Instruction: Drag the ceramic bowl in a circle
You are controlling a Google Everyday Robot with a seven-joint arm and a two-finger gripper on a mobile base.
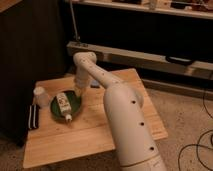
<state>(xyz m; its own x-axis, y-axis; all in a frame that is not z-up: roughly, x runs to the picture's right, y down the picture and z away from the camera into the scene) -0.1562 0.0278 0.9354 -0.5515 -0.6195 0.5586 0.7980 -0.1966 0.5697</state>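
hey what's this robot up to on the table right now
A white one-armed robot reaches across a wooden table. Its gripper is down at the far right rim of the ceramic bowl, a shallow dark-green dish it is meant to drag in a circle. A white labelled bottle lies inside the bowl. A small white cup stands just left of the bowl, with a dark striped object near the table's left edge.

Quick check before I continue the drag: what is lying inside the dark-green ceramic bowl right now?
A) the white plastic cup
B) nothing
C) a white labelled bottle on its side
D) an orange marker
C: a white labelled bottle lies on its side in the ceramic bowl; the white cup stands on the table outside it, to the left, and the gripper is at the bowl's right rim.
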